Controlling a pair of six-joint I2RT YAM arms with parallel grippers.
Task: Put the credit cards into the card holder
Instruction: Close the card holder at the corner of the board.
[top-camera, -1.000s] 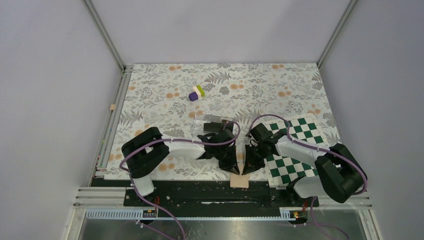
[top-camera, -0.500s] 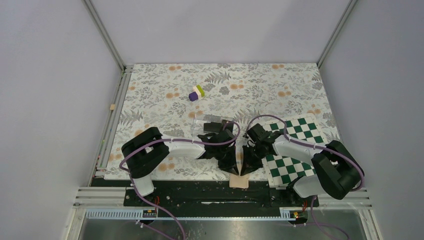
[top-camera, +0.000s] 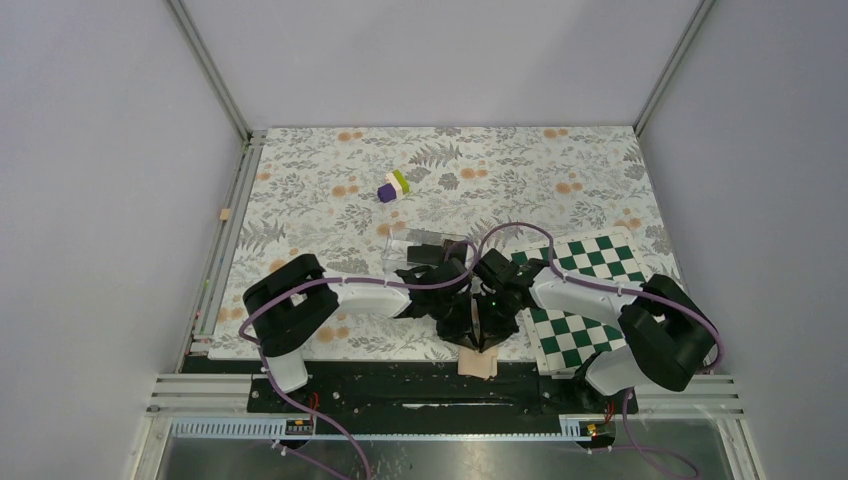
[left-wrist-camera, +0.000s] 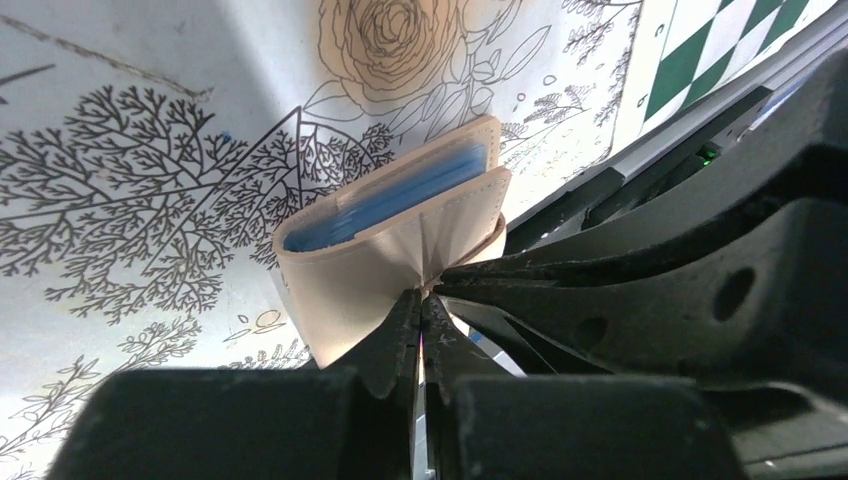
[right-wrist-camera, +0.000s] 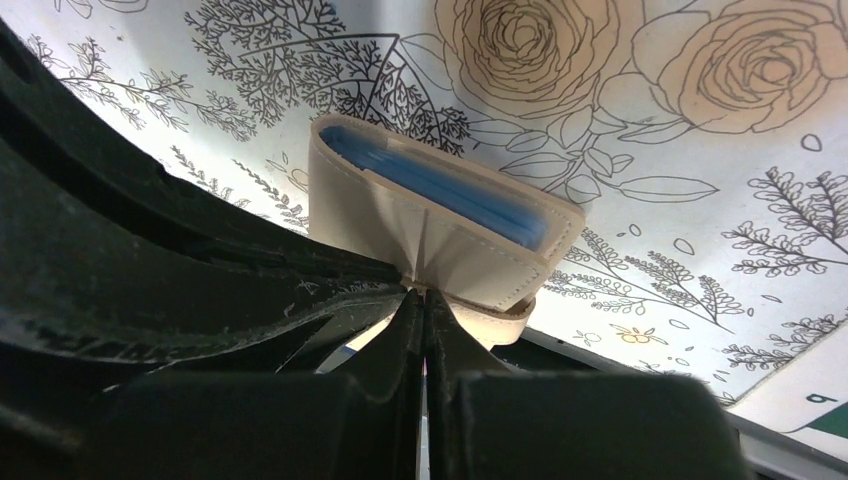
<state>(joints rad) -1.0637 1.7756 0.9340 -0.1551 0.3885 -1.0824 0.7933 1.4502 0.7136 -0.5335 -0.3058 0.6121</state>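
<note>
Left wrist, right wrist: left gripper (left-wrist-camera: 421, 302) and right gripper (right-wrist-camera: 422, 298) each pinching the card holder (left-wrist-camera: 365, 275), just beside checkerboard mat (top-camera: 588, 262).

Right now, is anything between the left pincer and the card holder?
Nothing visible. The left pincer is shut right on the tan flap of the card holder, and the right pincer pinches the same flap from the other side.

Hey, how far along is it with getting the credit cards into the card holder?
Early on. Done: nothing visible; the card holder shows only blue inside, no black card. In hand: the left hand and right hand both pinch its edge. Left: fetch the credit cards, likely the dark shape at the clear case, and slot them in.
</note>
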